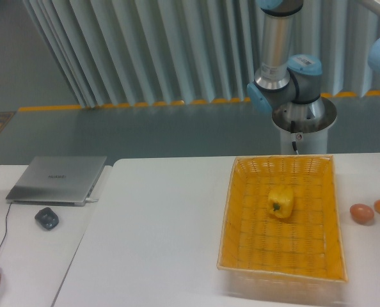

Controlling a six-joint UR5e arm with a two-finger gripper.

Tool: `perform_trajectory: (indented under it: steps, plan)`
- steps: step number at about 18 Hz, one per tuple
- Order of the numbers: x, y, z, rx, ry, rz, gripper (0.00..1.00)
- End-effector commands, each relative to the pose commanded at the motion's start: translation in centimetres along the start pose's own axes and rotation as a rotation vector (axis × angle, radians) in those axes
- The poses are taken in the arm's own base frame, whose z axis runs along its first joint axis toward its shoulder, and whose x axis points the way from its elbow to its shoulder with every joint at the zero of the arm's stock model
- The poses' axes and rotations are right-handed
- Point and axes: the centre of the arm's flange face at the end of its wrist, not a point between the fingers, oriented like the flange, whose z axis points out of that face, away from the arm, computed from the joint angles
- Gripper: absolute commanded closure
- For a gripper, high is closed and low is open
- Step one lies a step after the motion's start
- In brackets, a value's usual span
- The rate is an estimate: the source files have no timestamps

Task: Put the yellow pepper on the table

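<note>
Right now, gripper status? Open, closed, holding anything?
Gripper: not in view, so its state cannot be told. The yellow pepper lies in the orange woven basket, unheld.

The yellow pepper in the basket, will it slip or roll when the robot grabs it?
The yellow pepper looks glossy, so it may slip a bit. Its lobed, blocky shape probably wobbles rather than rolls far. The orange basket walls would likely stop it anyway.
</note>
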Motion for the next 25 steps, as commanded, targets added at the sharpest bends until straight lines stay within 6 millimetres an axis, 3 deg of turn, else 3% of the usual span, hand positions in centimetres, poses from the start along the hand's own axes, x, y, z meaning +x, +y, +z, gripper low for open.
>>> perform_trajectory:
  steps: [11, 14, 18, 22, 25]
  plan:
    - [0.5, 0.1, 0.2, 0.019, 0.010, -0.005, 0.00]
    - [0.9, -0.6, 1.6, 0.089, 0.011, -0.044, 0.00]
    - [1.8, -2.8, 1.5, 0.133, 0.016, -0.288, 0.00]
    - [2.6, -4.7, 1.3, 0.188, 0.007, -0.400, 0.00]
    - [3.1, -7.8, 1.5, 0.191, 0.026, -0.464, 0.00]
